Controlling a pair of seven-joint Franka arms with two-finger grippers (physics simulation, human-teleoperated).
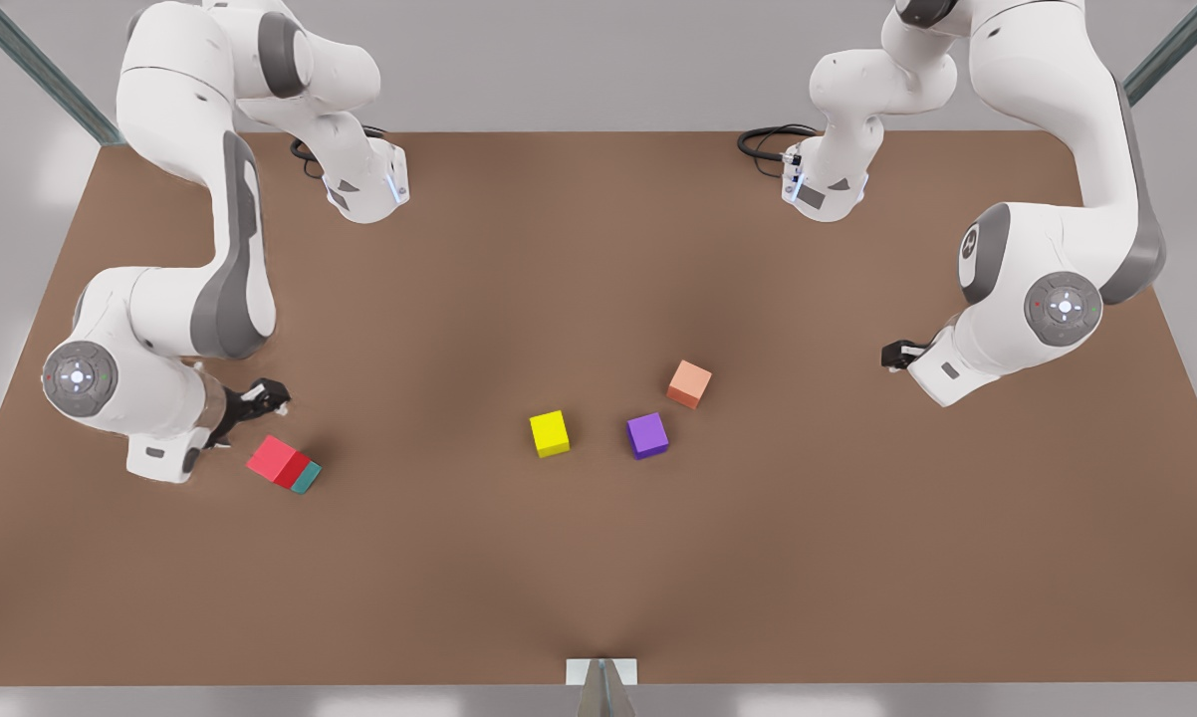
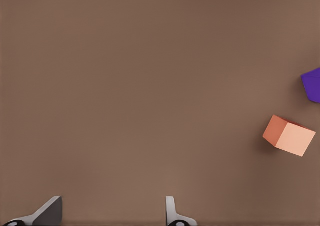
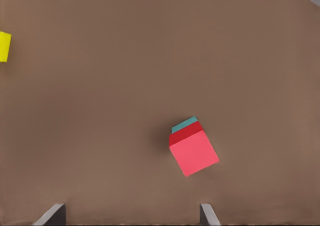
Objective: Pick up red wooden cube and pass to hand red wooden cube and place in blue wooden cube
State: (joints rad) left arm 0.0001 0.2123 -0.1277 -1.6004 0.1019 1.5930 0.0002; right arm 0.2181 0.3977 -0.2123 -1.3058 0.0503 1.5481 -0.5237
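The red wooden cube (image 1: 278,460) sits on the blue wooden cube (image 1: 307,479). Near it the right gripper (image 1: 260,396) hangs open, empty. Well apart, the left gripper (image 1: 895,355) waits, open and empty.

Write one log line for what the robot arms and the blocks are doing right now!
red wooden cube stacked on blue wooden cube | right pincer open, beside stack, empty | left pincer open, waiting, empty

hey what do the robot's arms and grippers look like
Two glossy white arms with dark grey joint panels and round grey end caps carrying small lights. Black cables loop at both arm bases. The right gripper and left gripper are black; the wrist views show grey fingers.
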